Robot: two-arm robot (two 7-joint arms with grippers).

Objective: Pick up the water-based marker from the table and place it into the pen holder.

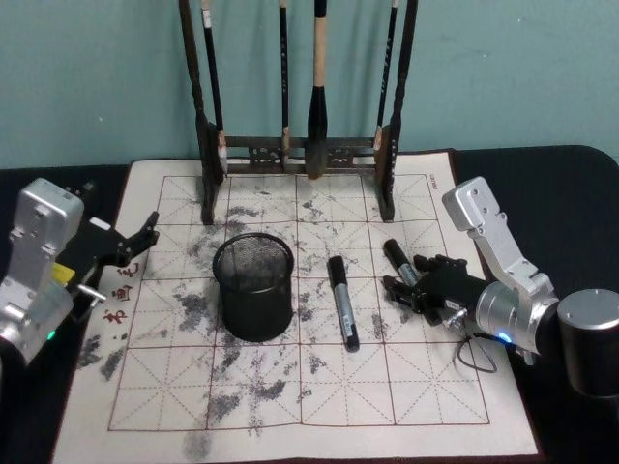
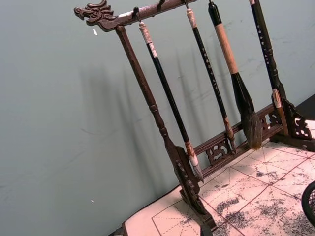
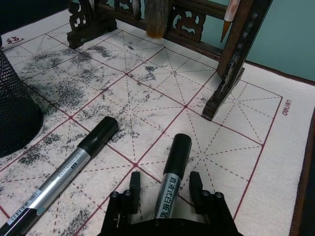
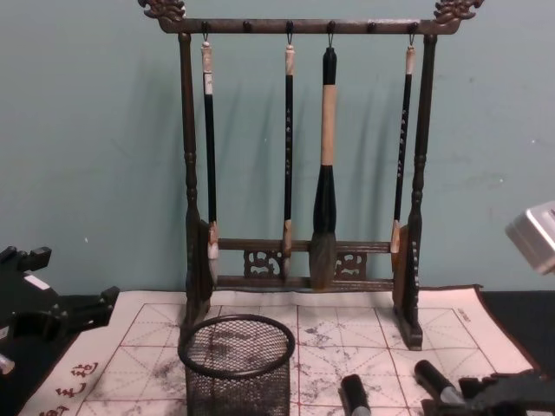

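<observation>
Where right claw sits: low over felt mat, 3 o'clock of pen holder; fingers wide, one on each side of water-based marker, gaps showing
Water-based marker: flat on mat, cap toward 12 o'clock; not lifted
Second marker: flat between pen holder and right claw
Left claw: 9 o'clock of pen holder, at mat edge; fingers spread, holding nothing
Brush rack: 12 o'clock, upright
</observation>
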